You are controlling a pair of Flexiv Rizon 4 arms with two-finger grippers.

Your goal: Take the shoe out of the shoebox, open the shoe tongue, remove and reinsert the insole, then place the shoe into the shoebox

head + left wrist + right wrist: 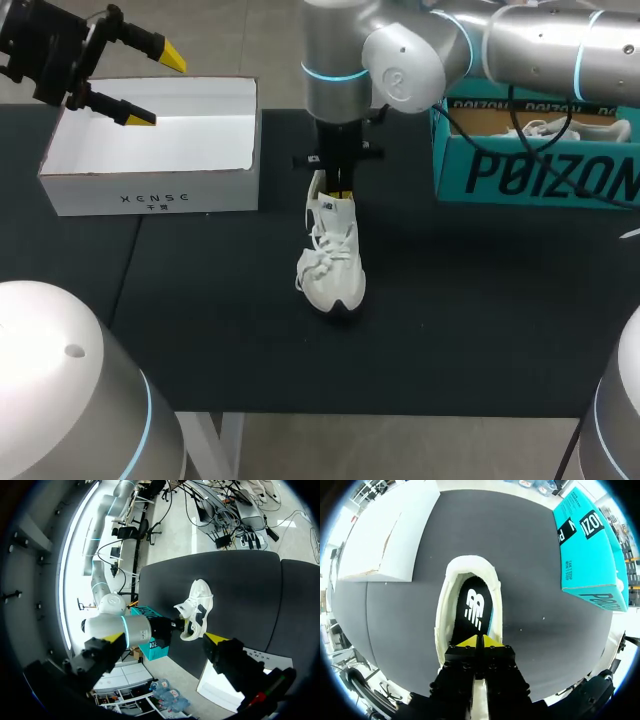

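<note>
Two failure modes to guard against at this stage.

Note the right gripper [481,641], yellow tips pressed together, apparently pressing against the tongue [479,702] at the near edge of the shoe [333,262] opening. Locate the shoe out of the white shoebox [150,185], on the table [480,320] between that box and the teal box [530,175], appearing somewhat tilted, with the black insole [474,605] exposed ahead of the tips. Note the left gripper [158,88] hovering above the white shoebox, fingers spread, holding nothing, well apart from the shoe.

Failure 1: dragging or tipping the shoe. Judge the cause as a push on the tongue with nothing pinning the shoe down. Expect sliding across the table or rolling onto a side under any hard push. Bring support to the heel before any push.

Failure 2: losing the tongue. Judge the hold as shallow, against a thin, soft flap. Expect slipping out under a sideways push, then springing back over the opening and covering the insole. Push slowly, along the length of the shoe.

Treat lace tension as a further limit; cannot tell their looseness from here.
</note>
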